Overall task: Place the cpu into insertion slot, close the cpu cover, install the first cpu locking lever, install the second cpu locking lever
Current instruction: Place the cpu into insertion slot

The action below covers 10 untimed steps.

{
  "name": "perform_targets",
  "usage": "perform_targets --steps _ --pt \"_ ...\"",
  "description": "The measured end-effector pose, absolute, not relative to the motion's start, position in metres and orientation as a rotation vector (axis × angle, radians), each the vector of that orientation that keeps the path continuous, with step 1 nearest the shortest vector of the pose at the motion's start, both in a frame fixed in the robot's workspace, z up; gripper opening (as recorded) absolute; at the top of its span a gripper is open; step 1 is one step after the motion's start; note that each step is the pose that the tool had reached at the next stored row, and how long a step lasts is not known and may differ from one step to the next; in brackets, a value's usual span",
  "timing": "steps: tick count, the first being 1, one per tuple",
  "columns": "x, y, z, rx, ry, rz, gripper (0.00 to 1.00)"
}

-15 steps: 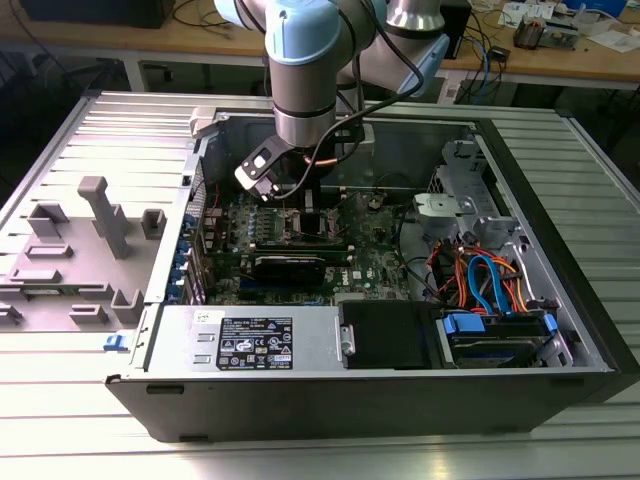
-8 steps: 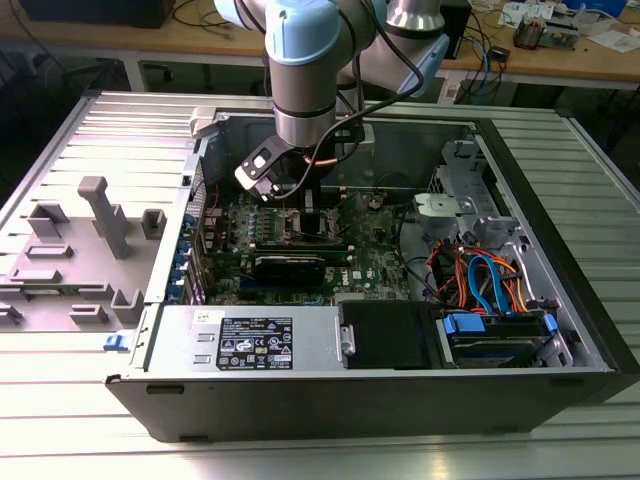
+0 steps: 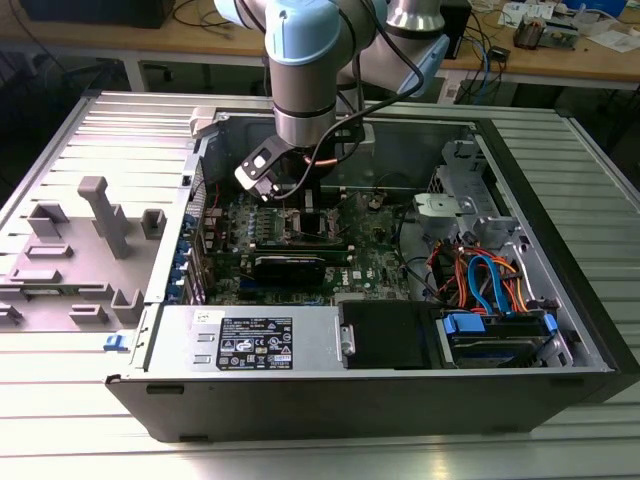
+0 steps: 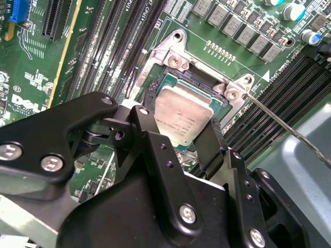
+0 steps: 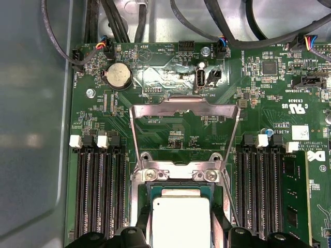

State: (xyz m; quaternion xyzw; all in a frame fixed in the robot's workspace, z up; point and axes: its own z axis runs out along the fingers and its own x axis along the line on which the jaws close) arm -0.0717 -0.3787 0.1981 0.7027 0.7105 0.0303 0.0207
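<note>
- Now the arm (image 3: 305,90) reaches down into the open case (image 3: 300,345), which lies on the worktop (image 3: 570,440). The pincer (image 3: 300,205) is over the motherboard (image 3: 385,250), a little left of the centre of the exterior view.
- In the second wrist view the two black fingers (image 4: 147,139) stand narrowly apart, one against each of two opposite edges of the cpu (image 4: 183,113). I judge that the pincer has hold of it.
- The cpu lies flat, exactly between the fingers and inside the silver rim of the slot (image 5: 178,175). Whether it is fully seated or a little above the contacts, I cannot tell.
- The cover (image 5: 183,109) is swung open. It lies over the board beyond the hinge edge of the slot, on the side away from the pincer, and green board shows through its window.
- One thin lever (image 5: 230,199) runs along a side of the slot, just beside one finger, and it is not locked down.
- So the relation that matters is this: the cpu is directly under the pincer, and the cover is straight across the slot from it.
</note>
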Motion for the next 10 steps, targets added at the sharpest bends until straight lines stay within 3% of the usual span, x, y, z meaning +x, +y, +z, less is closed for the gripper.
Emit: perform_targets --steps 10 --pt "-0.0717 -0.3788 0.1949 2.189 2.197 0.098 0.55"
